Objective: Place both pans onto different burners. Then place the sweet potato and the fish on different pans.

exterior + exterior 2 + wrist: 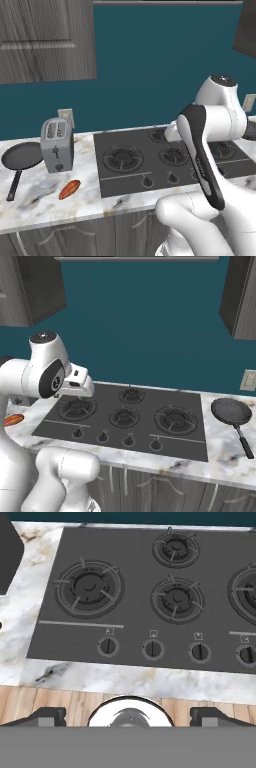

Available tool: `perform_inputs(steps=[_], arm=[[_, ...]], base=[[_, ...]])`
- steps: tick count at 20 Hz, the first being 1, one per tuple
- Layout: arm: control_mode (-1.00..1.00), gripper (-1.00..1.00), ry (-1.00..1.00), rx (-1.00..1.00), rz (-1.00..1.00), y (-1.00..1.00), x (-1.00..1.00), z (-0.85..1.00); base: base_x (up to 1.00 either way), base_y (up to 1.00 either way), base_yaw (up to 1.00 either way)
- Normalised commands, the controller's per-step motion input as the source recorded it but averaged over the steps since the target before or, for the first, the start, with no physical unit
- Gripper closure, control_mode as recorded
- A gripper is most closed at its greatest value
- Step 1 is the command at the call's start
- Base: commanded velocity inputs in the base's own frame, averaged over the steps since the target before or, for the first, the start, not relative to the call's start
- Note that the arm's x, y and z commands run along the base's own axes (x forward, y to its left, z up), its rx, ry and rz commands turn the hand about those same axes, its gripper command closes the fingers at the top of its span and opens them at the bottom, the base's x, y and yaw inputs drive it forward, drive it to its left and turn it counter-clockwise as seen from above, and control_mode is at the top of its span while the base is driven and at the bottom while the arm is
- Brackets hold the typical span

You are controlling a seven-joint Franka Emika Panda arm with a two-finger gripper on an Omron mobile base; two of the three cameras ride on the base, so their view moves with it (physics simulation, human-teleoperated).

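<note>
- We see a teal back wall with dark wood-grain cabinets hung high on it.
- A white marbled surface runs along that wall; its front edge drops to wood cabinet fronts, and the hand view shows plank floor beyond the lip.
- The black cooktop is sunk into the surface, its burners all bare, knobs in a row along its near edge.
- The left pan lies on the surface beside the toaster, handle toward the front edge.
- The right pan lies on the surface just right of the cooktop, handle also frontward.
- The sweet potato lies on open surface in front of the toaster, apart from it.
- The same sweet potato shows at the left edge of the right base view.
- The fingers stand wide apart over the front edge, holding nothing.
</note>
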Motion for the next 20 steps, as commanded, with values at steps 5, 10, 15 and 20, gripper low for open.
perform_inputs(steps=[5, 10, 15, 20], arm=[[-1.00, -1.00, 0.00, 0.00, 0.00, 0.00, -0.38, -0.01], [1.00, -1.00, 0.00, 0.00, 0.00, 0.01, -0.12, -0.03], [1.00, -1.00, 0.00, 0.00, 0.00, 0.00, 0.00, 0.00], [1.00, -1.00, 0.00, 0.00, 0.00, 0.00, 0.00, 0.00]], base=[[0.00, 0.00, 0.00], [-0.12, 0.10, 0.00], [-0.03, 0.51, 0.00], [0.00, 0.78, -0.01]])
